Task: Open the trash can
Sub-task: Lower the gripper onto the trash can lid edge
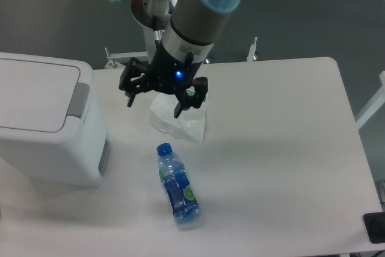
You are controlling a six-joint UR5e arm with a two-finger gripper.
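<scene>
Bottle [178,187] lies nearest on the desk [283,148], blue cap pointing up-left. Up at the claw [153,103] now: fingers spread wide, nothing between them, hanging over the desk with a blue light lit on its body. Just beneath and right of it sits the tissue pack [180,121], partly hidden by one finger. Off to the left stands the bin [45,127], lid flat and shut, grey tab facing the claw
</scene>
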